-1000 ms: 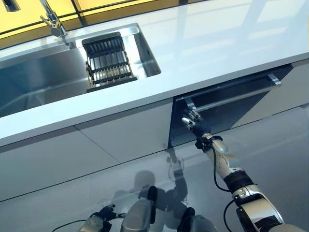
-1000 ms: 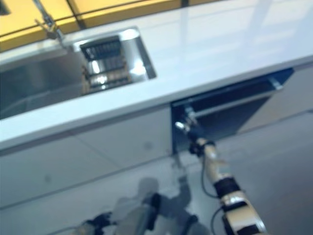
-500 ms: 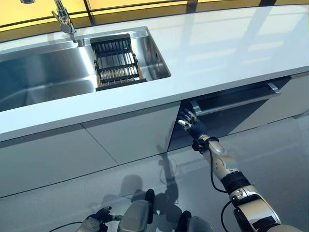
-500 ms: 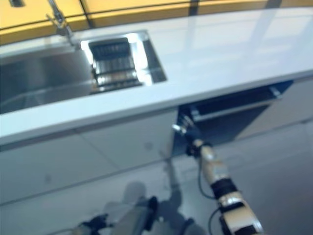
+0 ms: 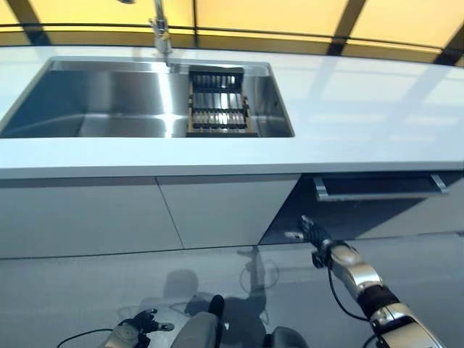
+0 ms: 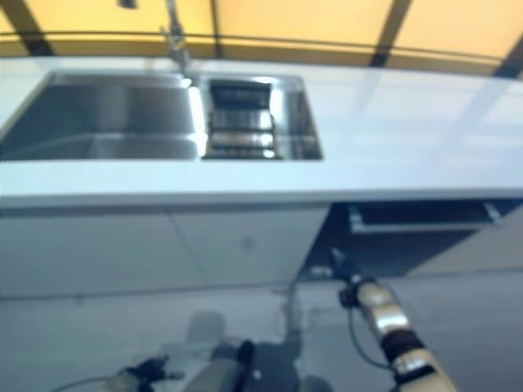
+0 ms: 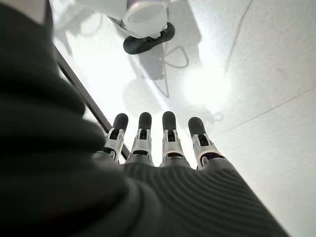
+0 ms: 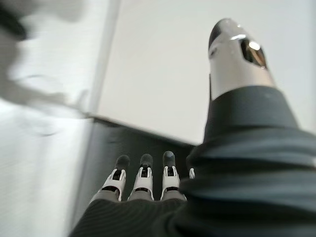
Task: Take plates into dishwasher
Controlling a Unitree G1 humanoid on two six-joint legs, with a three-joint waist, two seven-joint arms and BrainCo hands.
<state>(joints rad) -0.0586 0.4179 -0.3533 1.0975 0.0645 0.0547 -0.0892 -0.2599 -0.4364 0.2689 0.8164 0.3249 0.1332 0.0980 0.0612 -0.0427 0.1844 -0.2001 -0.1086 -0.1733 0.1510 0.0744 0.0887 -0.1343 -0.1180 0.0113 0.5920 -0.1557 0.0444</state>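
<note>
**Dishwasher door is shut, and the hand has backed off it**

The dark-fronted dishwasher (image 5: 362, 210) under the white countertop (image 5: 377, 123) has its door closed, with the long silver bar handle (image 5: 380, 196) catching the light. A second ago the right hand (image 5: 313, 233) was up by the left end of that handle; now it sits lower, in front of the door's dark lower corner, fingers straight and spread, holding nothing. The whole view has swung round too, so part of that shift is just the head moving. My guess is the door needs pulling down before anything can go in, so we're right at the start.

I can't see any plates in the black wire dish rack (image 5: 217, 130) at the right end of the stainless steel sink (image 5: 94, 101), just below the chrome tap (image 5: 159, 29). The rack is well apart from the dishwasher, up on counter level.

The left hand (image 7: 163, 143) hangs down low near the floor, fingers straight, empty.
</note>
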